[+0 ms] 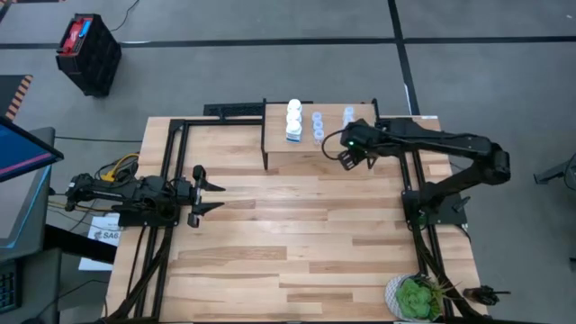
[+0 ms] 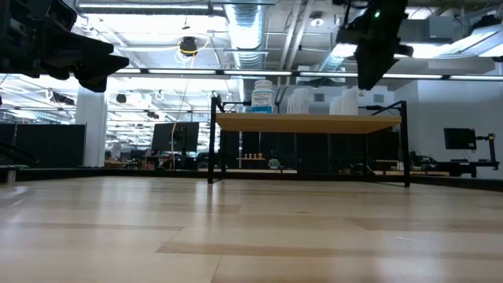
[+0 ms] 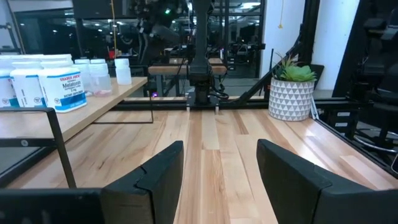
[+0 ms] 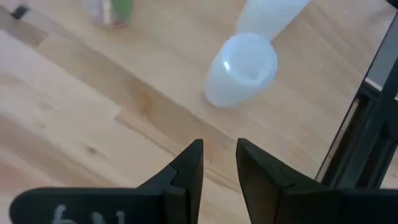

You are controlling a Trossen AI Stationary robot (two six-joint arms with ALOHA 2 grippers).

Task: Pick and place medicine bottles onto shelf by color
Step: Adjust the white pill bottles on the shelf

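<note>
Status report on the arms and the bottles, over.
Right gripper empty, fingers close together, above the shelf near a pale bottle. Left gripper open, idle at the table's left. White bottles already shelved. Nothing in the way.

The left gripper (image 3: 217,177) is holding its fingers apart and empty over the slatted tabletop (image 3: 211,134). White medicine bottles (image 3: 62,87) are standing on the shelf (image 3: 109,102). A potted plant (image 3: 291,90) is sitting near the right arm (image 3: 200,56).

The shelf (image 1: 306,148) has a light wooden top on black legs. White bottles (image 1: 294,120) carry blue labels; others (image 1: 317,126) are pale translucent. The plant pot (image 3: 290,99) shows a white-and-grey triangle pattern.
</note>
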